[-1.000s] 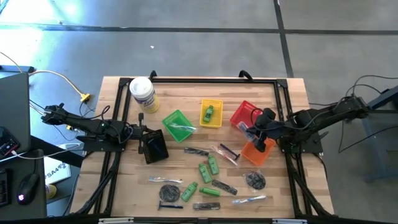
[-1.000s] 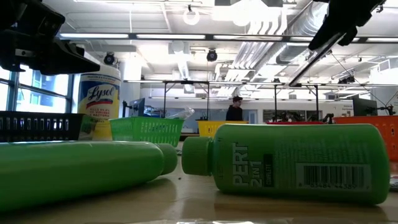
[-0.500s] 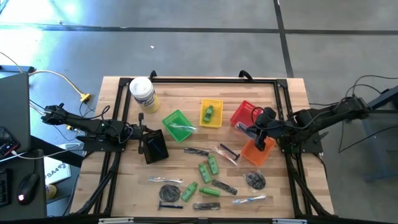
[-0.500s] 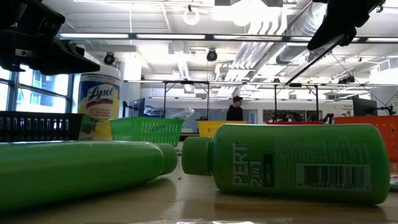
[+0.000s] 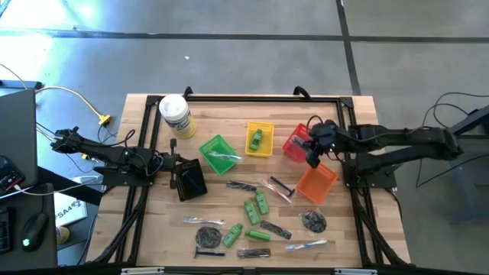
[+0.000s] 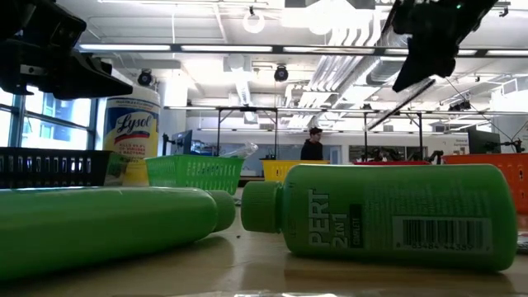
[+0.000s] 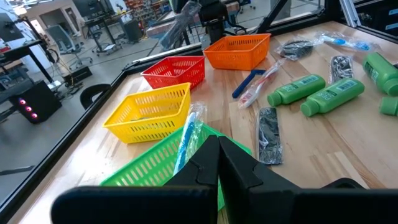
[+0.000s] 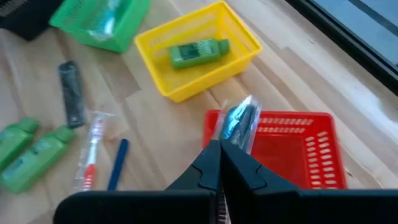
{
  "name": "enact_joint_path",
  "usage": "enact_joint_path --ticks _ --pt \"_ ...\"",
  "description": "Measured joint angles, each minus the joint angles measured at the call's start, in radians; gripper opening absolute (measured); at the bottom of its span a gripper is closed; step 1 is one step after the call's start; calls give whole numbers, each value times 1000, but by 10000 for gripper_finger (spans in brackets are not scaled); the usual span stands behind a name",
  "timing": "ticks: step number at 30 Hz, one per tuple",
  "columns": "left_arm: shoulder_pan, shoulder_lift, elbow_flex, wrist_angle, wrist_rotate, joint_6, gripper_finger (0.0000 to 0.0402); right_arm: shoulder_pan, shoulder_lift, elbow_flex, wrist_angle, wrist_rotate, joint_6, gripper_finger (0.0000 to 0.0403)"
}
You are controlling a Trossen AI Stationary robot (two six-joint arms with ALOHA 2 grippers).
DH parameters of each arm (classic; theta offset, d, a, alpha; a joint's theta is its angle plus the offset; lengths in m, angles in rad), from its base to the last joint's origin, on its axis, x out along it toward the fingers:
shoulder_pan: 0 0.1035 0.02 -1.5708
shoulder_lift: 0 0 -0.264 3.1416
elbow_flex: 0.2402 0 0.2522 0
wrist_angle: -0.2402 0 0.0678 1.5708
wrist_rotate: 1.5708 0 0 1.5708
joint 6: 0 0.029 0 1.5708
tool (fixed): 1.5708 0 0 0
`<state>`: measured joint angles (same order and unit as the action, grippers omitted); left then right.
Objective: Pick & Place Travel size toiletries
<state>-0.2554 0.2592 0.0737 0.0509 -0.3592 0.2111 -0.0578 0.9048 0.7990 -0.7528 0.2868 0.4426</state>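
The right pincer (image 8: pixel 219 152) hangs over the red basket (image 8: pixel 292 152), pinching a clear-wrapped dark comb (image 8: pixel 239 121); this looks like the drop step, which calls for spreading the fingers above the basket. Farther on, the yellow basket (image 8: pixel 186 81) holds a green bottle (image 8: pixel 199 51), and the green basket (image 5: pixel 208 145) a wrapped piece. The left pincer (image 7: pixel 217 158) waits pressed together, empty, near the bench's left edge.

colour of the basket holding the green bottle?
Yellow basket, one green bottle inside; clearest in the right wrist view.
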Motion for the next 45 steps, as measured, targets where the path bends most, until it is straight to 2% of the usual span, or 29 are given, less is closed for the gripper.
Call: enact_joint_path --ticks 8,17,29,45 --pt "0 0 0 0 0 0 0 -172 94 0 -2 -59 -29 3" --pt "0 0 0 0 0 1 0 -277 179 0 -3 -83 -55 3" --pt "0 0 0 0 0 19 0 -331 281 0 5 -96 -70 3" --pt "0 0 0 0 0 19 0 -331 485 0 62 -86 -28 3"
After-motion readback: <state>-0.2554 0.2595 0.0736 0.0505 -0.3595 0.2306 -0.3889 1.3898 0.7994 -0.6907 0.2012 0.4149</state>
